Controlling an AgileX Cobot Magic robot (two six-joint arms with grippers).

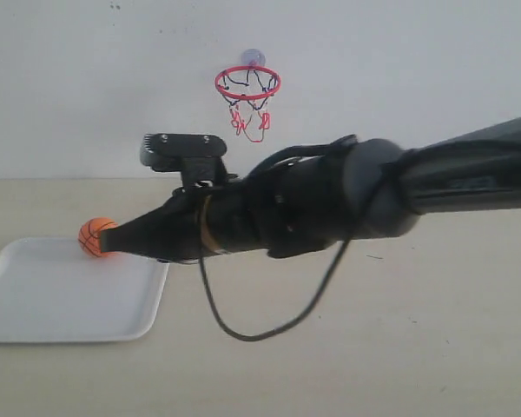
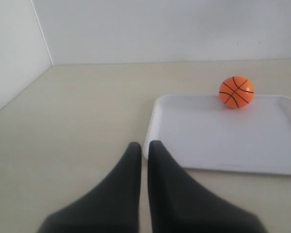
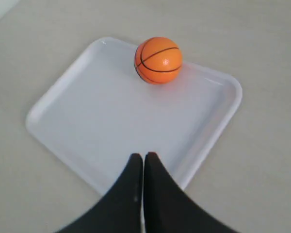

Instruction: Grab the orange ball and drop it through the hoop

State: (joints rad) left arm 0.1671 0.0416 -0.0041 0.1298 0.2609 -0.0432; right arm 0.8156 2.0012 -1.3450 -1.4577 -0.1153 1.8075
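Note:
The orange ball (image 1: 94, 236) (image 2: 236, 91) (image 3: 158, 60) rests on the white tray (image 1: 61, 300) (image 2: 223, 141) (image 3: 87, 116) close to its far edge. My right gripper (image 1: 107, 241) (image 3: 143, 155) reaches across from the right, shut and empty, its tip hovering over the tray just short of the ball. The left gripper (image 2: 144, 144) is shut with nothing in it, held near the tray's corner; the exterior view does not show it. High on the back wall hangs the hoop (image 1: 247, 84), red ring and stringy net under a bluish suction cup.
The right arm's dark body (image 1: 347, 200) and a looping cable (image 1: 269, 321) cross the middle of the beige table (image 1: 347, 365). White walls (image 2: 19, 48) close the back and the left side.

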